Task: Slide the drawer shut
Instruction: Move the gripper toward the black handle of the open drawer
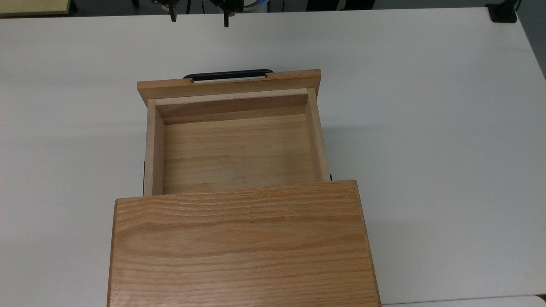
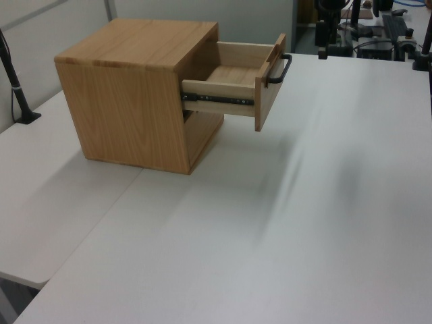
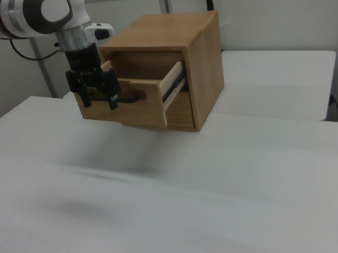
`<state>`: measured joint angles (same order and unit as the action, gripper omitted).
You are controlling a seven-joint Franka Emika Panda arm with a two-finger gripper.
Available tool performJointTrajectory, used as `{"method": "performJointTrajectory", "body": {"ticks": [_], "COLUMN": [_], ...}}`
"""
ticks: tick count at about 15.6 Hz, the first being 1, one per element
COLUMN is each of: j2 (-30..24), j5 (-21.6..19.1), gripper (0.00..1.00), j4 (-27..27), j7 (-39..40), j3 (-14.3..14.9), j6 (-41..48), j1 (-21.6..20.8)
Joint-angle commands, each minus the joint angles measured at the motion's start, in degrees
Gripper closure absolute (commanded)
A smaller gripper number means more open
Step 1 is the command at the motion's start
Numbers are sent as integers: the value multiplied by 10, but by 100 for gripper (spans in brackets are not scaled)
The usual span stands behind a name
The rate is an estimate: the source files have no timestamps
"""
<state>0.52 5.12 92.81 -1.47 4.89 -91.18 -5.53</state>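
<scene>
The drawer (image 1: 234, 153) is light oak and stands pulled well out of the oak cabinet (image 1: 241, 243), toward the top view's top. It is empty. Its flat front panel (image 1: 230, 84) carries a thin black bar handle (image 1: 228, 75). In the left view the drawer (image 2: 233, 84) juts out to the right with the handle (image 2: 280, 67) at its end. My gripper (image 1: 199, 19) hangs open beyond the handle, apart from it, fingers pointing down. In the right view the gripper (image 3: 98, 97) sits in front of the drawer front (image 3: 137, 105), with nothing between the fingers (image 3: 113, 98).
The cabinet rests on a wide white table (image 1: 426, 128). A black clamp base (image 1: 502, 13) sits at the top view's far right corner. Dark equipment (image 2: 378, 27) stands past the table's far edge in the left view. A second white table (image 3: 280, 81) adjoins behind the cabinet.
</scene>
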Motion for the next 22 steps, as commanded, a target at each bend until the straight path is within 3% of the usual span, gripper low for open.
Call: {"method": "performJointTrajectory", "body": {"ticks": [1,11,17,18,22], "j2": [4,5,12,16,41], "j5": [2,0,-30,-38,-41], "gripper": [0,3,95,100,100], "j4": [-9,-8,-5,-5,-6], "j7": [6,5,13,13,13], "j3": [5,5,5,5,2], "j6": [-1,-2,-24,-29,-49], "j1": [-5,-6,-4,-4,-11]}}
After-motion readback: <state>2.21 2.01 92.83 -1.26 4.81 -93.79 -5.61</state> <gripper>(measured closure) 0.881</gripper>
